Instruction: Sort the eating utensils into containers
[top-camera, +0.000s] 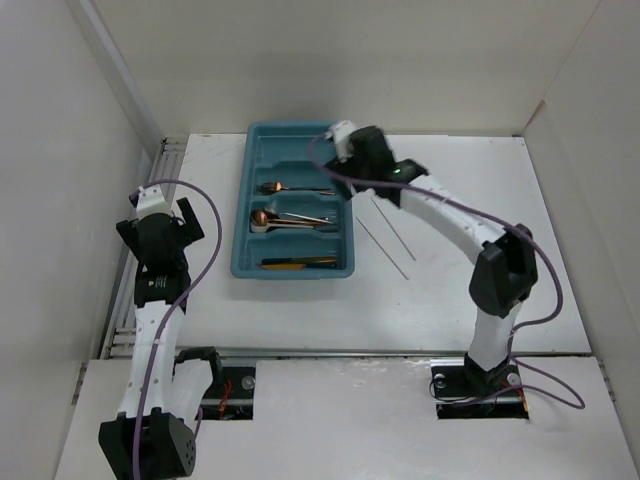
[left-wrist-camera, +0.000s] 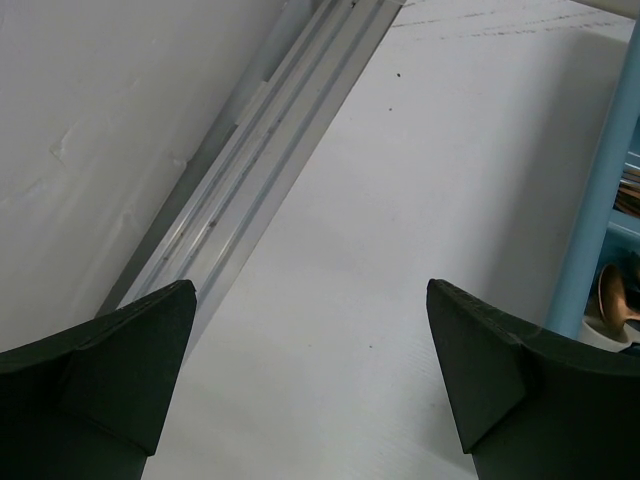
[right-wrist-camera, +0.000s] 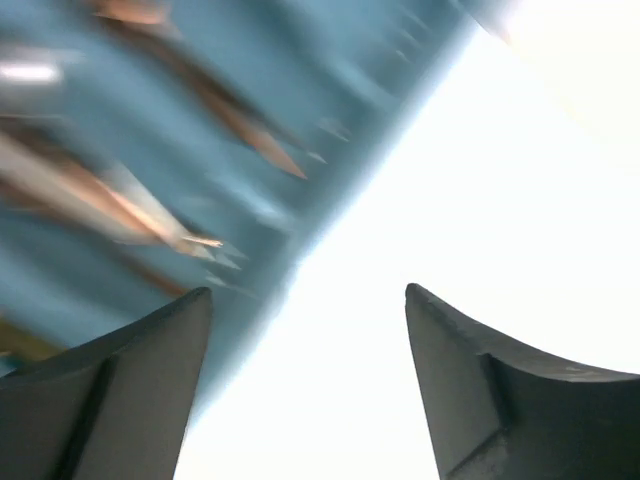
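Risk one: two thin silver chopsticks (top-camera: 385, 250) lie flat on the white table (top-camera: 450, 300), near the right side of the teal-blue plastic cutlery tray (top-camera: 292, 274) but not touching it. They are slim and lie flush on the surface, so my guess is the fingers skid off or catch only one, and the other rolls away.

Risk two: right claw (right-wrist-camera: 308, 300) hangs right over the tray's right rim. A low sweep toward the chopsticks could clip that rim, shove the tray and jumble what's sorted: gold and black pieces (top-camera: 298, 263) in the nearest slot, copper and silver spoons (top-camera: 280, 218) in the next, one copper fork (top-camera: 285, 187) in the third. Far slot looks bare.

Pose: left arm is folded up at the left, well apart from the tray. Left claw (left-wrist-camera: 310, 290) points more sideways than down, jaws wide apart, nothing between them.

Right arm reaches long across the table, elbow up, wrist over the tray's far right corner. Jaws are apart and empty. The wrist view is smeared, so I can't read its height over the rim.
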